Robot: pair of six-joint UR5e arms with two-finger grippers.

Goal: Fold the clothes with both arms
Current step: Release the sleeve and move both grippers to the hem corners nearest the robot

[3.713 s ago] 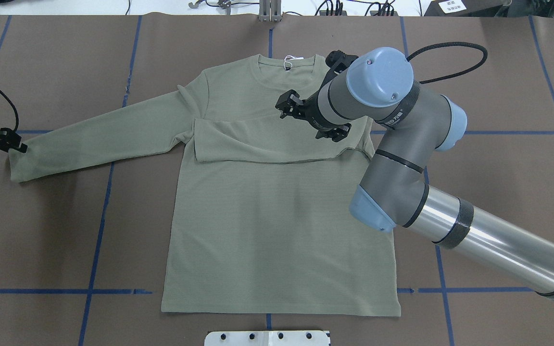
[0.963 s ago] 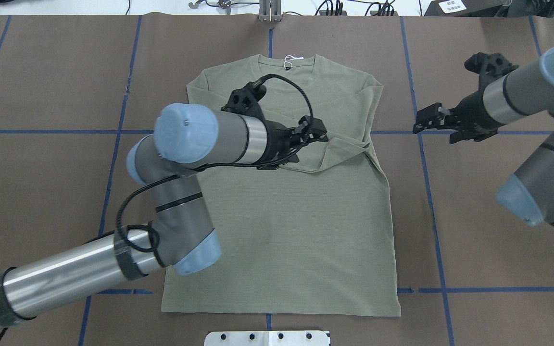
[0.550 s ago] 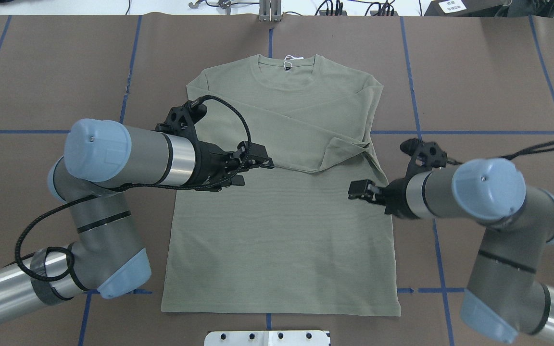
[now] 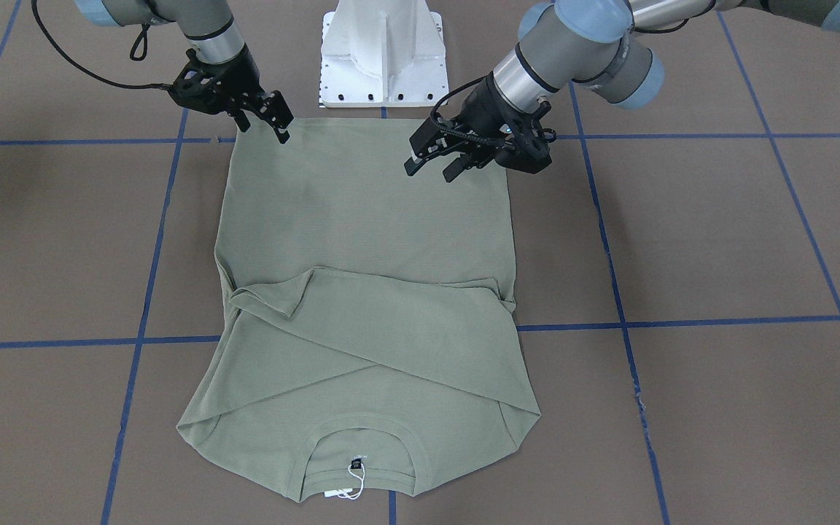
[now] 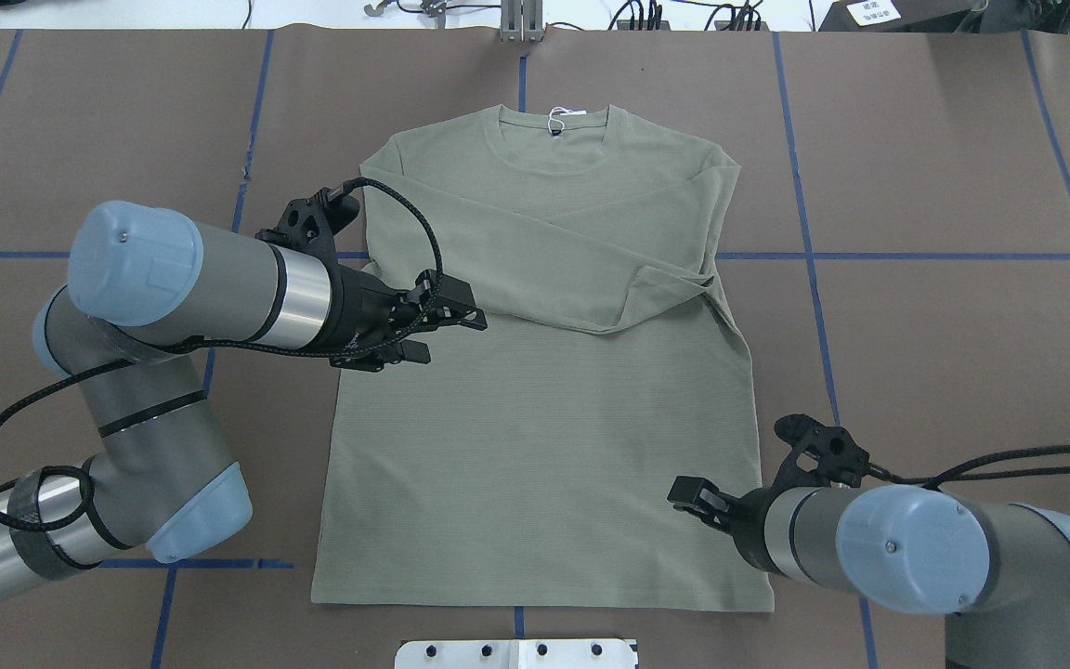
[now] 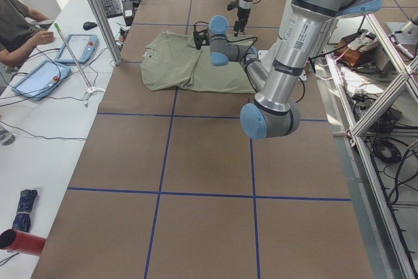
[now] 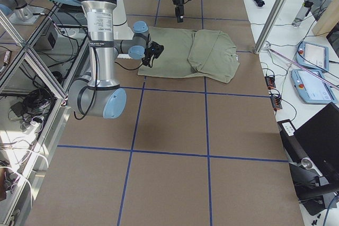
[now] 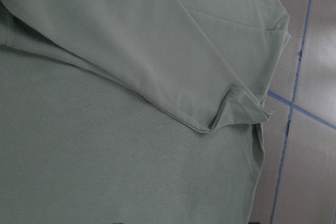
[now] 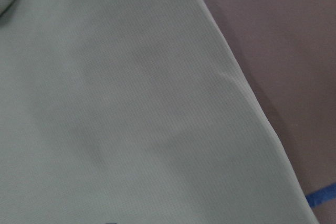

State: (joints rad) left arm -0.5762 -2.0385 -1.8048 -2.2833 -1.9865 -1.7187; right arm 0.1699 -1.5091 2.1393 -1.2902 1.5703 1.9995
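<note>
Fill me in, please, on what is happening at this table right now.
The robot is folding an olive-green long-sleeved shirt that lies flat on the brown table. Both sleeves are already folded across the chest. The left gripper hovers by the shirt's side edge below the sleeves, and the right gripper is at the hem corner on its side. Both have open jaws, and neither appears to hold fabric.

Shirt (image 5: 535, 446) on table (image 5: 962, 372), sleeves (image 5: 591, 260) across chest; left gripper (image 5: 456, 321) over left half; right gripper (image 4: 265, 125) over hem corner

Olive-green shirt (image 5: 544, 446) flat on table, sleeves crossed over chest
</note>
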